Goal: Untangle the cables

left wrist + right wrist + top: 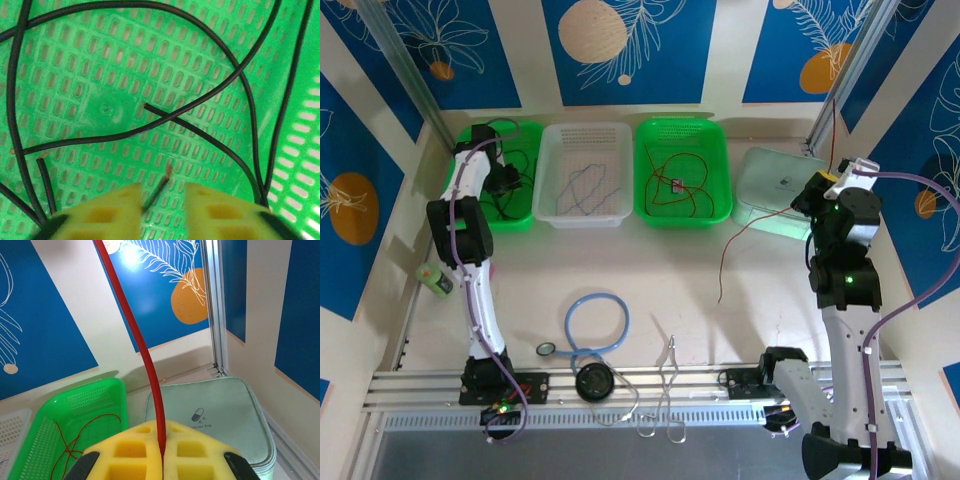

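Note:
My left gripper (506, 180) (164, 200) reaches down into the left green basket (523, 217) (105, 107), where several black cables (200, 131) loop over the floor. Its yellow jaws stand apart. The bare-tipped end of one black cable (160, 189) lies loose in the gap, against the left pad. My right gripper (817, 192) (161, 447) is raised at the right and shut on a red cable (145, 355). That red cable (735, 243) hangs down to the table. More red cables (680, 185) lie in the right green basket (720, 130), and a bluish-grey cable (585, 190) lies in the white basket (560, 135).
A pale zip bag (770, 185) (215, 410) lies right of the baskets, under my right gripper. A light-blue tube loop (597, 322), a small lens (547, 349), a black disc (593, 382) and a thin white wire (670, 385) sit near the front rail. A green object (433, 278) lies at the left wall.

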### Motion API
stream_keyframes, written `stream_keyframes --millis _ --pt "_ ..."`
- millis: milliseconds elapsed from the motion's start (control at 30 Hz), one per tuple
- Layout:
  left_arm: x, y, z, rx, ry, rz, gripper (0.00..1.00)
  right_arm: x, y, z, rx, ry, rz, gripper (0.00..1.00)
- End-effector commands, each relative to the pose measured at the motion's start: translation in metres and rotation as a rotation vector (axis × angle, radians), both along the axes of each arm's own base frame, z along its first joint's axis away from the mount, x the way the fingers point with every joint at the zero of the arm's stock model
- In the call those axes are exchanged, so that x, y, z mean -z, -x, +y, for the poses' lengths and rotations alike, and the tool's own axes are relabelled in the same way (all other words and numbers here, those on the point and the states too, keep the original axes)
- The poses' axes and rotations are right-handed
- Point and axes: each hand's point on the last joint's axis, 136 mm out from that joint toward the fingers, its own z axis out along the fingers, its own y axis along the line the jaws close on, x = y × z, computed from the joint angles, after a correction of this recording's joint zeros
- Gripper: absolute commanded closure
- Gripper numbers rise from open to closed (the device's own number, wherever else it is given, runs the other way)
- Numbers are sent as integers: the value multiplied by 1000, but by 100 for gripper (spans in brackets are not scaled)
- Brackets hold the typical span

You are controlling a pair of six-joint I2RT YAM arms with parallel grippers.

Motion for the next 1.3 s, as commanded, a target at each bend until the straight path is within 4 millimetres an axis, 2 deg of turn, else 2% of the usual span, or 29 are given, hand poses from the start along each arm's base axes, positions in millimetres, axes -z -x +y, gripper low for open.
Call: stream_keyframes --millis 0,167,300,367,467,600,733,833,1033,1167,1267 --pt "-63 -12 8 -17 -28 -137 48 -24 6 5 -20 0 -64 100" --pt "-119 -14 15 5 -104 -242 33 -24 4 6 -23 -16 -64 100" --pt "-157 -8 20 15 -159 -301 28 -27 2 9 -34 -16 -77 100" --pt "-178 -3 17 26 -160 -338 28 -32 0 13 -50 -18 -88 100" --pt "-207 9 3 46 -137 -384 28 -43 -5 20 -77 -28 -110 100" --pt "-238 32 -42 136 -105 -446 28 -69 -19 34 -121 -41 -165 100" --pt "-245 62 -107 249 -49 -506 27 -99 -35 54 -180 -47 -226 100" --pt "-240 86 -158 323 13 -550 27 -119 -47 66 -214 -40 -267 100" --pt "-223 134 -241 429 139 -567 27 -157 -71 87 -275 -15 -346 100" --pt "-205 156 -264 451 134 -527 26 -180 -94 98 -306 -16 -399 100" --pt "-192 172 -276 452 145 -512 26 -189 -117 109 -322 -15 -418 100"
